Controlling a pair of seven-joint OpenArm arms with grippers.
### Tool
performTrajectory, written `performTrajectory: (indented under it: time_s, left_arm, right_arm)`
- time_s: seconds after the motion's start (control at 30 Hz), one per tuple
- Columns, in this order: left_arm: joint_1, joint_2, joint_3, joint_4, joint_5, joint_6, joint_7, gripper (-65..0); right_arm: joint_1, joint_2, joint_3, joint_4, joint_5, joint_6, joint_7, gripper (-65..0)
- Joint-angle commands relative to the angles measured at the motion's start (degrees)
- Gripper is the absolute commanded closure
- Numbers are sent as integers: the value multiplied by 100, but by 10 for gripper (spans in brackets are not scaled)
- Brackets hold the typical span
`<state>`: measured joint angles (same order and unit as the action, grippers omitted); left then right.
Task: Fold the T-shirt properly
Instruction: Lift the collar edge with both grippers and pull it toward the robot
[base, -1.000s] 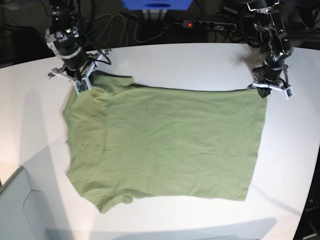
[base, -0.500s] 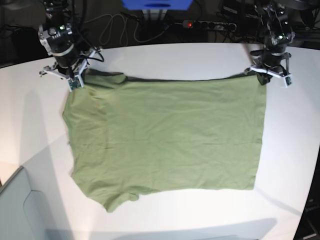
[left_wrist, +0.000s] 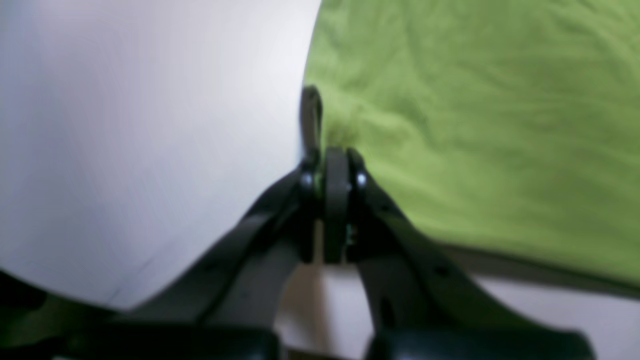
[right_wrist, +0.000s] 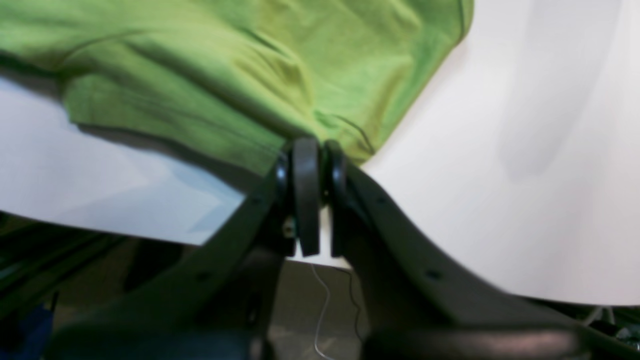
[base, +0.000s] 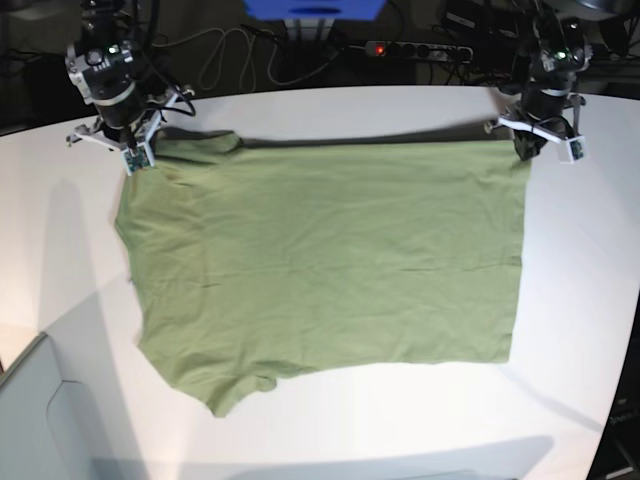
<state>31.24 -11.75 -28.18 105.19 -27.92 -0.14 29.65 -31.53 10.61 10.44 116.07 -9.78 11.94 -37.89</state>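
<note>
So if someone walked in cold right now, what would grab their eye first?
The olive T-shirt, spread nearly flat across the middle of the white table. Then the two arms at its far corners: the left gripper and right gripper, each shut on the far edge of the fabric.

Base view sharp, evenly lit from above; worktop (base: 400, 110) near blown-out white, soft arm shadows low right and left. Both wrist views soft, blurred throughout; the dark claw (left_wrist: 330, 165) up close is out of focus. T-shirt (right_wrist: 225, 65) reads oversaturated lime there, duller olive in base.
</note>
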Motion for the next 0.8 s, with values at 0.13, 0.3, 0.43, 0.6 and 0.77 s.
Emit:
performTrajectory:
  time_s: [0.13, 0.3, 0.43, 0.6, 0.77]
  left_arm:
    - [-175, -60, -34, 106, -17, 10, -139, 0]
    - [-500, -60, -34, 106, -17, 10, -139, 0]
    - [-852, -60, -8, 62, -17, 10, -112, 0]
    - [-1239, -60, 10, 9, 36, 10, -95, 0]
    - [-1538, -60, 10, -404, 36, 10, -95, 0]
  right_arm:
    - [397, 33, -72, 177, 24, 41, 66, -2]
    - [880, -90, -81, 2, 15, 41, 57, -2]
    - [1214, -99, -81, -95, 7, 41, 48, -2]
    - [1610, -81, -81, -596, 7, 41, 66, -2]
    - [1988, -72, -90, -1088, 7, 41, 83, -2]
